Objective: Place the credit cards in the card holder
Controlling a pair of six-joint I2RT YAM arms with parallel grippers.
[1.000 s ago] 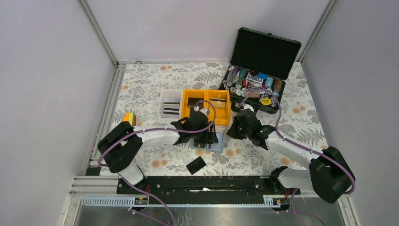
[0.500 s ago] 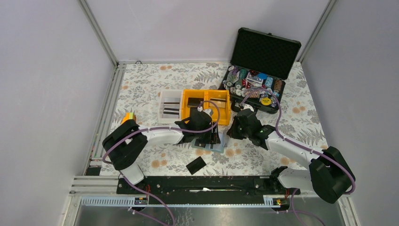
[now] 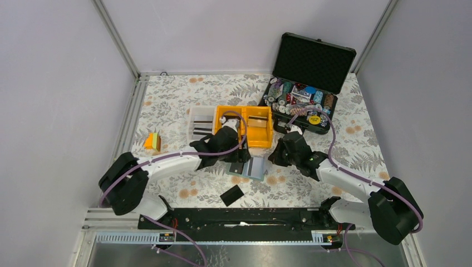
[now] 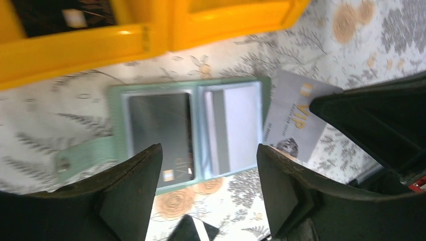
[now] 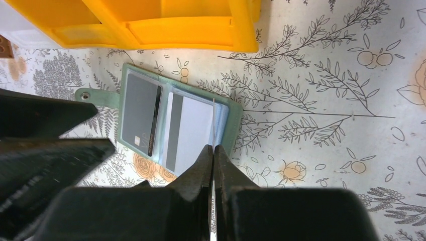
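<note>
Card holder (image 5: 176, 130) is lying open on the bench (image 5: 326, 75) beside a yellow bin (image 5: 166, 30). Right jaws are clenching a silvery credit card (image 4: 296, 123) over the holder's right edge. Left jaws are hovering released above. The card likely needs tilting flatter to enter the pocket.

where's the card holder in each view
top external: card holder at table centre, just below the yellow bin
left wrist: card holder mid-frame, open, below the yellow bin
right wrist: card holder centre-left, below the yellow bin
shared landmark: the yellow bin
</note>
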